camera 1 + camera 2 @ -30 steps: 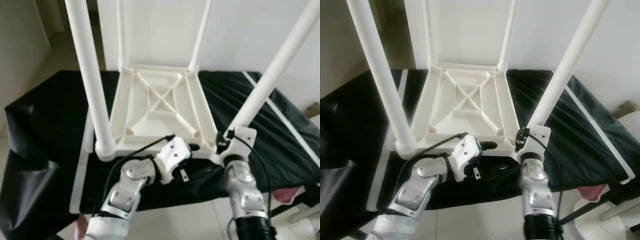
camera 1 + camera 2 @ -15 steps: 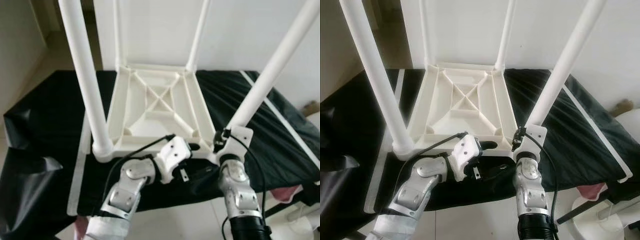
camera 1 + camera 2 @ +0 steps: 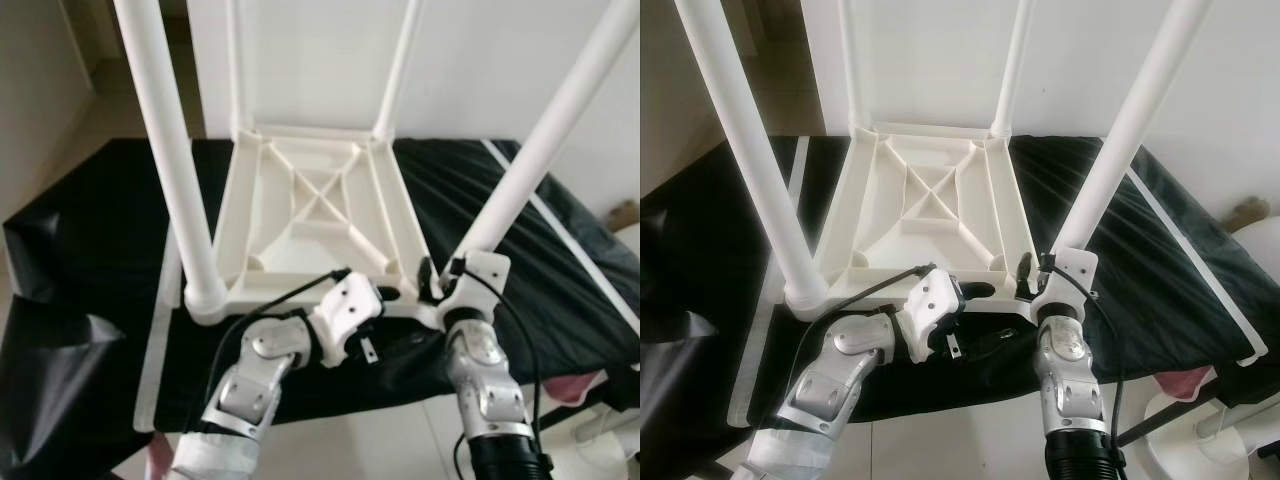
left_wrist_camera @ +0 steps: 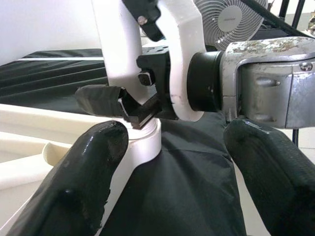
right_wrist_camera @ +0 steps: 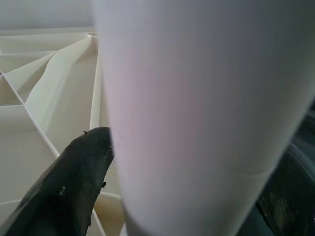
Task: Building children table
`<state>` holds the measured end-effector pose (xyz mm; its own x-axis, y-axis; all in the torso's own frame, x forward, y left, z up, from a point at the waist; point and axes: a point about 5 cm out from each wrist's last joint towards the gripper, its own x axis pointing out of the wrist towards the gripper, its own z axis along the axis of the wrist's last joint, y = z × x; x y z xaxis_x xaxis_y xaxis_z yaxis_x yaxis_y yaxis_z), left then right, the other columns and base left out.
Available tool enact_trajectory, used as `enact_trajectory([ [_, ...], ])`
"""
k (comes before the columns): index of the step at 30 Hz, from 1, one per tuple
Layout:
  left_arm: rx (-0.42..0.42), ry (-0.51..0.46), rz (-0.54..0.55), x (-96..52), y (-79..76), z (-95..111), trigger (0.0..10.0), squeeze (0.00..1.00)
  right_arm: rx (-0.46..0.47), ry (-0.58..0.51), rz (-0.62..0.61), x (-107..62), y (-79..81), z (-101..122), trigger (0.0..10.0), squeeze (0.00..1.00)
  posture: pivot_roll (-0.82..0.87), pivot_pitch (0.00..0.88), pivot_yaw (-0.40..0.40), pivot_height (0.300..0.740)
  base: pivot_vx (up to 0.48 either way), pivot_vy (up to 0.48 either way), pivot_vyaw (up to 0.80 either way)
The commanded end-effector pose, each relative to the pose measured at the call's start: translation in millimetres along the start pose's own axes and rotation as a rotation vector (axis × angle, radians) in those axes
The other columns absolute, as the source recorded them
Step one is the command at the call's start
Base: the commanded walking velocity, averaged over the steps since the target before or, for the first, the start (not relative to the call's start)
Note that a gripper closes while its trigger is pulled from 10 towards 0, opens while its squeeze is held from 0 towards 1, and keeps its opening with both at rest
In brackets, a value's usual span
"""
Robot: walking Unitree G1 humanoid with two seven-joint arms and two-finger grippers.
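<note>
Already the white children's table point(image 3: 315, 215) lies upside down on the black-covered desk point(image 3: 90, 250) with all four legs standing. The right gripper point(image 3: 437, 282) pinches the near-right leg point(image 3: 520, 185) at its socket, probably seating it. The left gripper point(image 4: 167, 162) hovers beside that corner, jaws spread.

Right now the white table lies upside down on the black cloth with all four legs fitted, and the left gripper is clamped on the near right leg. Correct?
Not quite: the right gripper is the one around the near right leg, as the right wrist view shows. The left gripper sits open at the near edge of the table on the black cloth.
</note>
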<state>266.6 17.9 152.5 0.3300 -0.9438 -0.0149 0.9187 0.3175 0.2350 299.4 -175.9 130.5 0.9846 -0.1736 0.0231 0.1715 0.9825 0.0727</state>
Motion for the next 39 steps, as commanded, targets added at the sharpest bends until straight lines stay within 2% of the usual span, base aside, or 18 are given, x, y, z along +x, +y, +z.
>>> enact_trajectory([
  [1, 0.003, 0.009, 0.129, 0.9, 5.5, 0, 10.0, 0.0, 0.0, -0.008, 0.049, -3.2, -5.4, -1, 10.0, 0.91, 0.06, 0.0, -0.075, 0.74, 0.0, 0.0, 0.0],
  [2, 0.004, 0.011, 0.13, 0.4, 5.6, -1, 10.0, 0.0, -0.001, -0.011, 0.081, -4.5, -6.5, -2, 10.0, 0.0, 0.06, 0.0, -0.075, 0.74, 0.0, 0.0, 0.0],
  [12, 0.02, 0.023, 0.141, 0.5, 3.4, -5, 10.0, 0.0, -0.061, -0.011, 0.149, -7.5, -15.9, -9, 10.0, 0.0, 0.06, 0.0, -0.069, 0.74, 0.0, 0.0, 0.0],
  [13, 0.038, 0.032, 0.145, 1.1, 1.5, -7, 10.0, 0.0, -0.082, -0.013, 0.193, -7.8, -20.5, -11, 10.0, 0.0, 0.06, 0.0, -0.066, 0.74, 0.0, 0.0, 0.0],
  [17, 0.066, 0.048, 0.139, 1.5, -0.8, -10, 10.0, 0.0, -0.097, -0.015, 0.232, -7.7, -22.4, -12, 10.0, 0.0, 0.06, 0.0, -0.066, 0.74, 0.0, 0.0, 0.0],
  [19, 0.05, 0.026, 0.136, 3.0, -2.6, -8, 10.0, 0.0, -0.081, -0.012, 0.285, -4.4, -27.2, -11, 10.0, 0.0, 0.06, 0.0, -0.059, 0.74, 0.0, 0.0, 0.0],
  [24, 0.098, 0.064, 0.115, 4.1, -4.3, -13, 10.0, 0.0, -0.119, 0.007, 0.356, 4.7, -31.3, -10, 10.0, 0.0, 0.06, 0.0, -0.054, 0.74, 0.0, 0.0, 0.0],
  [29, 0.062, 0.035, 0.127, 4.8, -0.5, -8, 10.0, 0.0, -0.156, 0.03, 0.45, 12.5, -28.4, -12, 10.0, 0.0, 0.06, 0.0, -0.055, 0.74, 0.0, 0.0, 0.0],
  [38, 0.079, 0.047, 0.141, 4.1, 4.0, -9, 10.0, 0.0, -0.193, 0.025, 0.52, 23.3, -25.8, -8, 10.0, 0.0, 0.07, 0.0, -0.06, 0.74, 0.0, 0.0, 0.0],
  [39, 0.079, 0.044, 0.142, 4.1, 3.8, -8, 10.0, 0.0, -0.193, 0.028, 0.527, 23.2, -26.4, -9, 4.6, 0.0, 0.07, 0.0, -0.066, 0.74, 0.0, 0.0, 0.0],
])
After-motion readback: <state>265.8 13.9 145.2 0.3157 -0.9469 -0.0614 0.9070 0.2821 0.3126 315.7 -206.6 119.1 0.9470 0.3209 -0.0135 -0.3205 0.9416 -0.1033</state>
